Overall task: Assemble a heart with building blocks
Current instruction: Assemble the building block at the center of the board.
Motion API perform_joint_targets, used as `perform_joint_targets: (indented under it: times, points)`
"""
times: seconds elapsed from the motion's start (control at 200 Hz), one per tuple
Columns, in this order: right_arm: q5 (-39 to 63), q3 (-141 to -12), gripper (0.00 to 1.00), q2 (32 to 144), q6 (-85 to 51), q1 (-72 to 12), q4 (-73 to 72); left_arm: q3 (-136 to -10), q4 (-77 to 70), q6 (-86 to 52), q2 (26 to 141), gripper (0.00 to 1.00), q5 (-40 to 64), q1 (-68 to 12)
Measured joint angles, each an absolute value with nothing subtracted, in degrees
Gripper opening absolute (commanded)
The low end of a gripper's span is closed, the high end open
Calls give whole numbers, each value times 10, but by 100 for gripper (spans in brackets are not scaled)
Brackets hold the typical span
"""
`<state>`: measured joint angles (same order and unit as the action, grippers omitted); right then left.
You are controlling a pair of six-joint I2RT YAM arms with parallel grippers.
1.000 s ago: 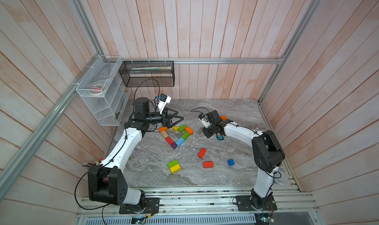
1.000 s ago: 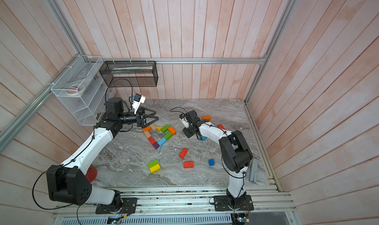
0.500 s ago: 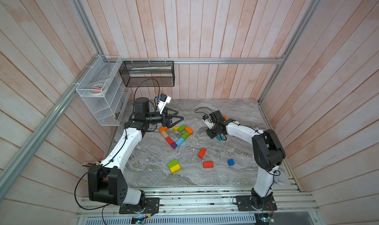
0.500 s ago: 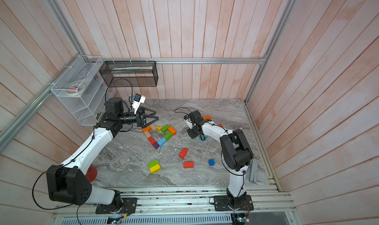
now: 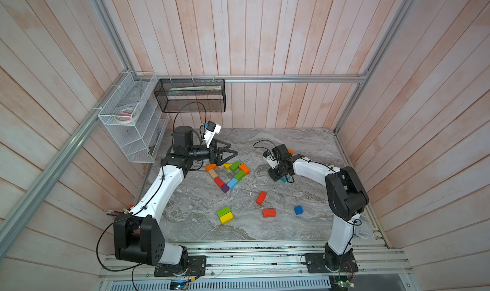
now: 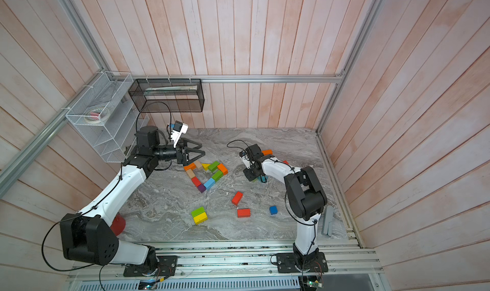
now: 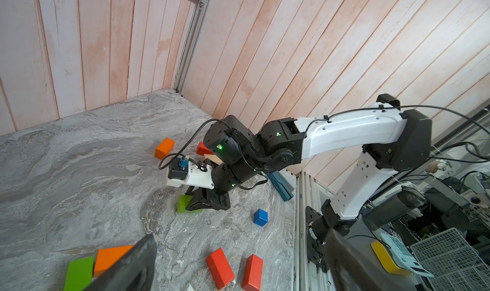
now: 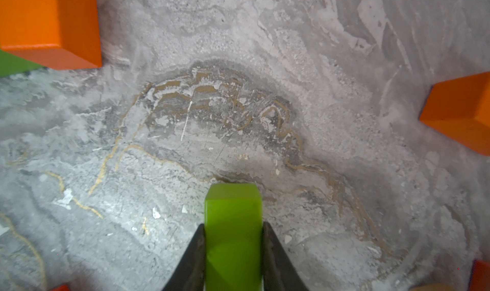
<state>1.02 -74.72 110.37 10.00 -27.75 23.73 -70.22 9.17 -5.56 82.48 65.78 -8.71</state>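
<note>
Several building blocks form a partial heart outline [image 5: 228, 174] [image 6: 208, 174] mid-table. My left gripper [image 5: 229, 152] [image 7: 238, 263] hovers open over the outline's far left side, empty. My right gripper [image 5: 277, 175] [image 8: 233, 250] is shut on a green block [image 8: 233, 223] [image 7: 183, 203], low over the marble, to the right of the heart. A teal block [image 5: 284, 179] lies beside it. Loose nearer the front are two red bricks [image 5: 261, 198] [image 5: 269, 212], a blue cube [image 5: 298, 210] and a green and yellow pair [image 5: 224, 215].
An orange block [image 5: 291, 151] lies behind the right wrist. Wire baskets [image 5: 132, 122] [image 5: 191, 96] hang on the back left walls. Grey bars [image 6: 328, 220] and a dark-blue bar [image 7: 279, 183] rest at the right table edge. A red object [image 6: 118, 223] sits by the left arm.
My right gripper has shifted a little to the right and toward the front, still holding the green block. The left arm has stayed still.
</note>
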Motion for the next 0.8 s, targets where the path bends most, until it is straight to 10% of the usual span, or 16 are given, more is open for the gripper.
perform_joint_targets:
  times: [0.8]
  points:
    - [9, -747, 37, 1109, 102, -269, 236, -701, 91, -56, 825, 100, 658, -87]
